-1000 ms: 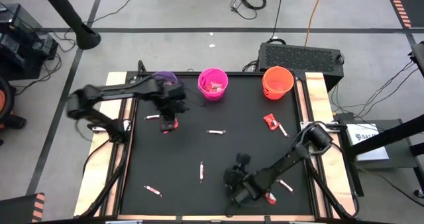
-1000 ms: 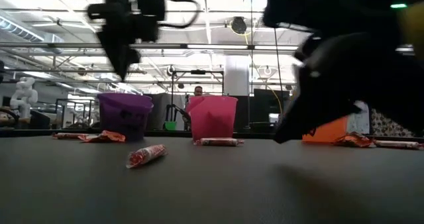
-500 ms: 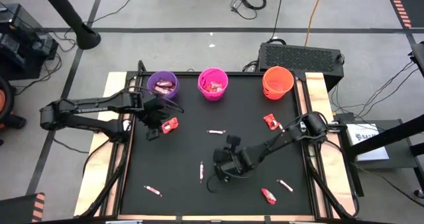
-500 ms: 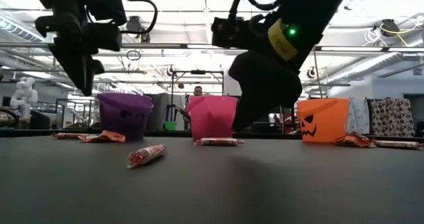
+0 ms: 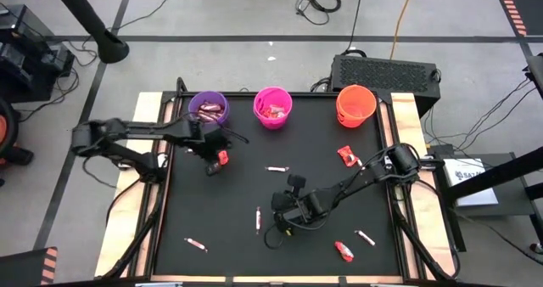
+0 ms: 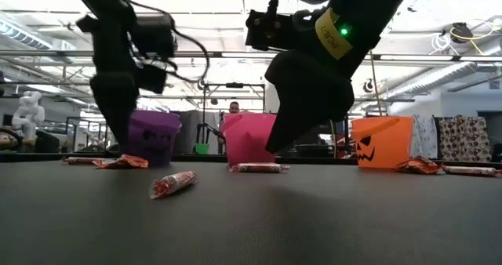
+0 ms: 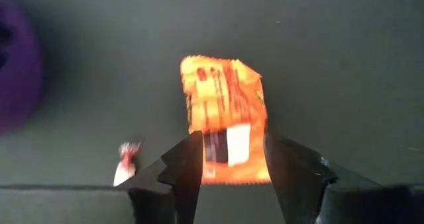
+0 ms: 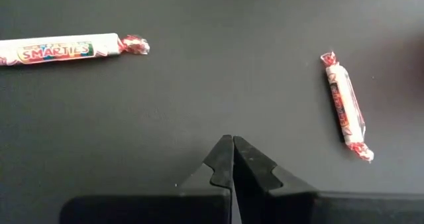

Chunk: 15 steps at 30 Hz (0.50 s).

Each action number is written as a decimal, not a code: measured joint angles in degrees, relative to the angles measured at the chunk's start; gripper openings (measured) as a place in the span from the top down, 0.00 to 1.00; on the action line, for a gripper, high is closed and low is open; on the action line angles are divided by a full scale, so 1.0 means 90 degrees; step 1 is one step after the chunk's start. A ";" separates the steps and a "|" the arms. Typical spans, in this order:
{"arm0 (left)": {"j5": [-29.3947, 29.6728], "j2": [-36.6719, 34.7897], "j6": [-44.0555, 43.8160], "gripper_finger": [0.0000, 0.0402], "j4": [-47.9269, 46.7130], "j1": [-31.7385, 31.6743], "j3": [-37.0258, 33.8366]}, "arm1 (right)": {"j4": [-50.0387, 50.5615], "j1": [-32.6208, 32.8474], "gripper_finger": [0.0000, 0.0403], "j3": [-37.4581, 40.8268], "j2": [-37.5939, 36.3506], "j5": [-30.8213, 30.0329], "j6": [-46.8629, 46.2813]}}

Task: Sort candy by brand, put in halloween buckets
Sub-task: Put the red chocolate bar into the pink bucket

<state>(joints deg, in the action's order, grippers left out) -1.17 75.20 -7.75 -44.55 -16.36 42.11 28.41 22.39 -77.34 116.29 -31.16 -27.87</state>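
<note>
Three buckets stand along the far edge: purple (image 5: 209, 109), pink (image 5: 272, 107) and orange (image 5: 355, 104). My left gripper (image 5: 217, 157) is low over a red-orange wrapped candy (image 7: 224, 111) that lies flat on the mat near the purple bucket. It is open, with one finger on either side of the wrapper's near end. My right gripper (image 5: 280, 223) hangs shut above the mat's middle, beside a pale stick candy (image 5: 258, 219). The right wrist view shows two such rolls, one (image 8: 66, 50) and another (image 8: 346, 108), both clear of the gripper. My left gripper comes at the red-orange wrapper from above, its fingers (image 7: 189, 164) standing beside the long edges of the wrapper's near end (image 7: 228, 148). I cannot tell whether they touch it. The wrapper lies flat on the mat.
More candy is scattered on the black mat: a red piece (image 5: 346, 155) and a stick (image 5: 361, 164) toward the right edge, a stick (image 5: 275, 168) mid-table, a stick (image 5: 196, 244), a red piece (image 5: 344, 251) and a stick (image 5: 366, 237) near the front. Candy lies in the purple and pink buckets.
My left gripper swung from beside the purple bucket toward the table's left edge, then came back and down over the red-orange wrapper. My right gripper moved from the near right part of the mat toward the left and far side, to the middle. No candy has moved.
</note>
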 joint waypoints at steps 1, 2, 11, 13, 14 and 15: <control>0.0001 0.0206 0.0118 0.59 0.0116 0.0000 0.0001 | 0.0001 0.0000 1.00 0.0000 0.0000 0.0000 0.0004; 0.0003 0.0389 0.0266 0.59 0.0152 0.0000 0.0017 | 0.0007 0.0000 1.00 0.0000 0.0000 0.0002 0.0005; 0.0231 0.0973 0.0741 0.59 0.0682 -0.0035 0.0172 | 0.0005 0.0000 1.00 0.0000 0.0002 0.0000 0.0009; 0.0216 0.0973 0.0738 0.59 0.0787 -0.0086 0.0172 | 0.0005 0.0011 1.00 0.0000 0.0005 0.0002 0.0009; 0.0153 0.0973 0.0739 0.59 0.0792 -0.0112 0.0172 | 0.0005 0.0022 1.00 0.0000 0.0005 0.0003 0.0009; 0.0074 0.0973 0.0739 0.59 0.0784 -0.0128 0.0172 | 0.0005 0.0019 1.00 0.0000 0.0005 0.0007 0.0009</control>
<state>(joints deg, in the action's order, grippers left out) -0.51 83.96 -1.10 -37.49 -17.51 43.66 28.45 22.57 -77.34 116.33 -31.09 -27.79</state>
